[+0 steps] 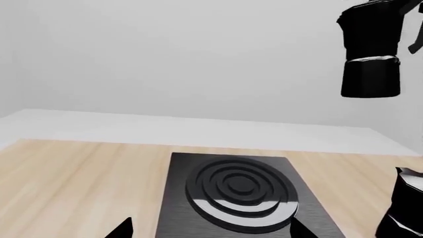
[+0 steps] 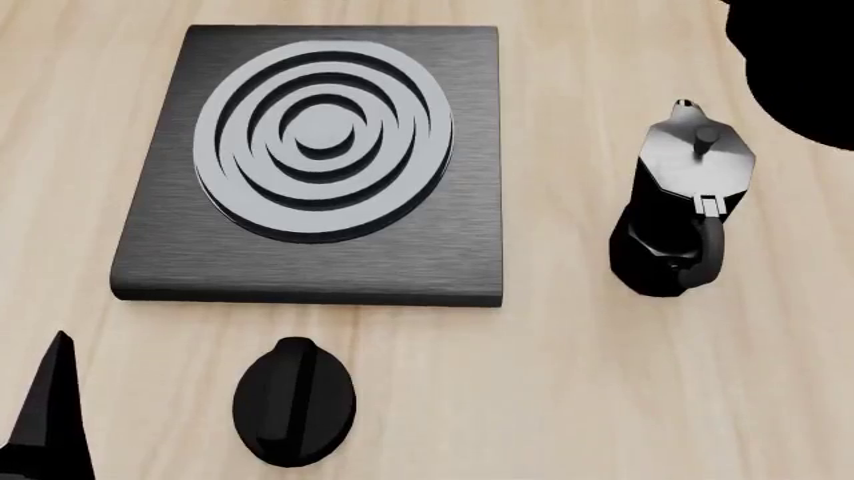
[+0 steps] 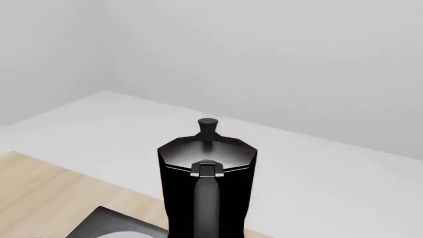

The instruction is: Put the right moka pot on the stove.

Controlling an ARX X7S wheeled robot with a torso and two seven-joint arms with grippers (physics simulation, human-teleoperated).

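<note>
The right moka pot (image 1: 371,52) hung in the air, clear of the wooden surface (image 2: 601,380); the left wrist view showed its whole base with only pale wall beneath it, high up and off to one side of the stove (image 1: 241,198). The right wrist view looked at the same pot (image 3: 207,183) from close behind its handle, lid knob uppermost, so it was upright. The right pincer itself did not appear in that view, and in the head view only a black mass (image 2: 801,70) filled the upper right corner (arm or pot, I could not tell which), so whether the right pincer was closed on the pot could not be made out.

The stove (image 2: 320,165) lay flat on the surface with its burner rings bare. The other moka pot (image 2: 678,205) stood upright on the wood to the right of the stove, apart from it, handle toward the camera. A black oval knob (image 2: 294,402) lay on the wood just in front of the stove's near edge.

Of the left pincer a dark tip (image 2: 51,420) showed at the lower left of the head view, near nothing; the left wrist view showed both its fingertips, wide apart.
</note>
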